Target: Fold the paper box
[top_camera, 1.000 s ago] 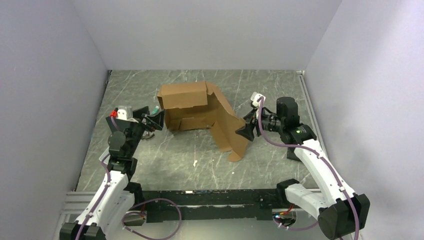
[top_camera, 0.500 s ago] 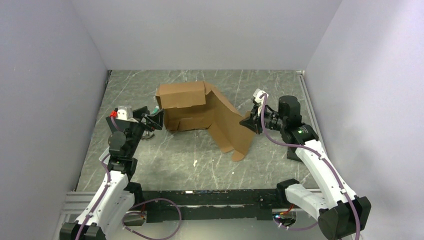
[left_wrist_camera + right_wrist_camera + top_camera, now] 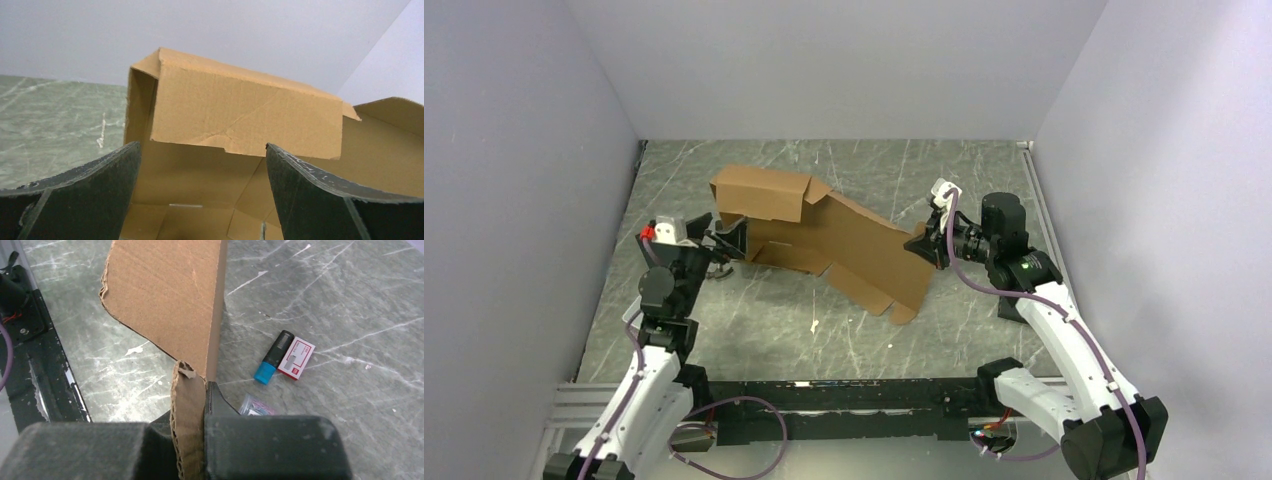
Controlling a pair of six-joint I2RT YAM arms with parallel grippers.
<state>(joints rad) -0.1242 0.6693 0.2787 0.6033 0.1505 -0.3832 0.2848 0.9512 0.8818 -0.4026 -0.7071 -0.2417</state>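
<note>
The brown corrugated cardboard paper box [image 3: 824, 235] sits half-formed on the grey marbled tabletop [image 3: 754, 330], around the middle and towards the far side. Its left end is folded up into a raised walled section with a flap bent over the top. From there a long flat panel slopes out to the right, and its tabbed near edge rests on the table.

The right gripper [image 3: 922, 248] is clamped onto the right-hand edge of that panel. From its wrist camera the cardboard edge is pinched flat between the two black fingers, and the sheet stands up on edge beyond them.

The left gripper [image 3: 732, 240] has its fingers spread wide and holds nothing. It faces the box's raised left end, which fills the gap between its fingers in the wrist view. I can't tell if it touches the cardboard.

Past the held panel lie a black marker with a blue cap [image 3: 272, 357] and a small red-and-white box [image 3: 296, 358], side by side and touching. A small clear packet [image 3: 255, 405] lies nearer the fingers.
</note>
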